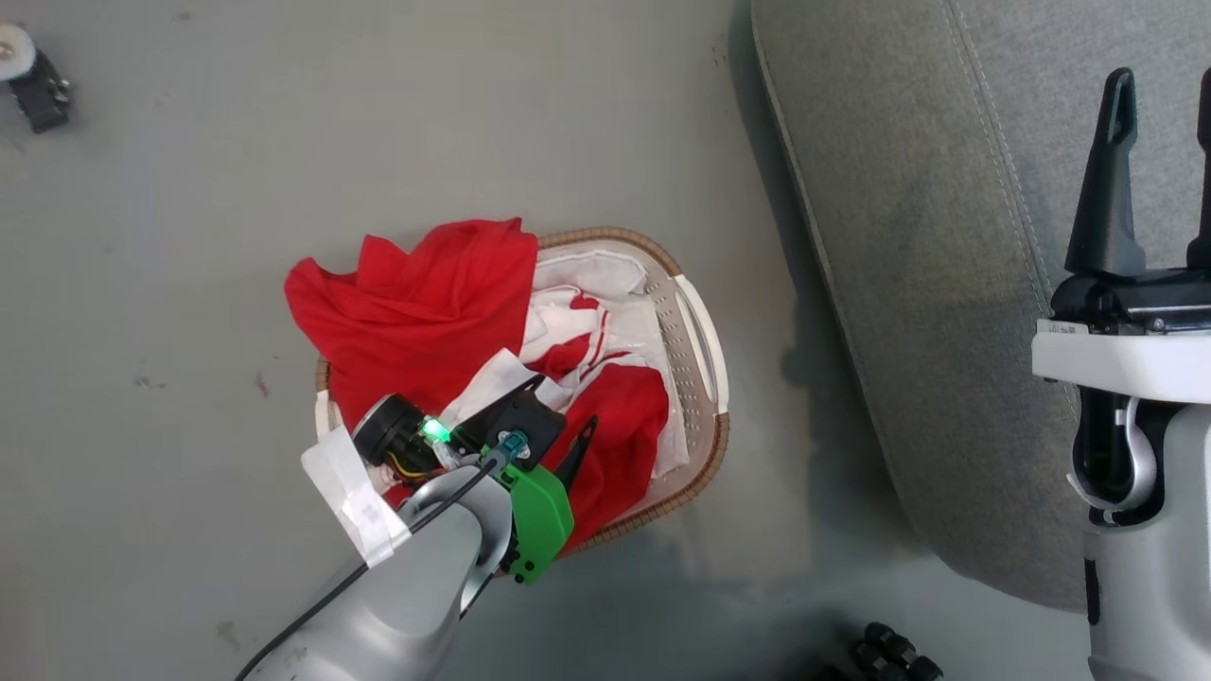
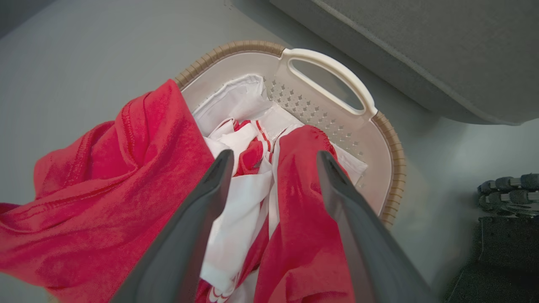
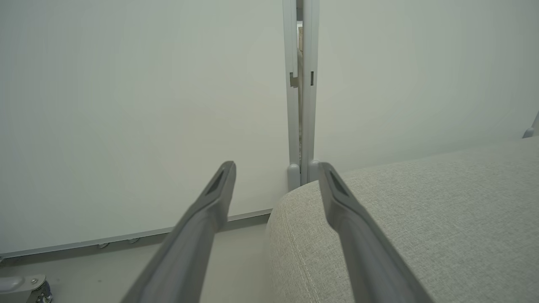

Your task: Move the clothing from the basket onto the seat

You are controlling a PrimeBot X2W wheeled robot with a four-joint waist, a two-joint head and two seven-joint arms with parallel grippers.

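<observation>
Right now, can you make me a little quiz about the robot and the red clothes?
1. True or false: the red clothes are already on the sofa.
2. The left tool over the basket is: A open, B shut.
3. Fill in: the basket stands on the ____.
Key: 1 false; 2 A; 3 floor.

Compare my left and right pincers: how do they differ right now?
The left pincer is down over the clothing in the basket; the right pincer hangs above the seat's edge, away from the clothing. The left pincer points into the basket; the right pincer points toward a pale wall. Both are open.
</observation>
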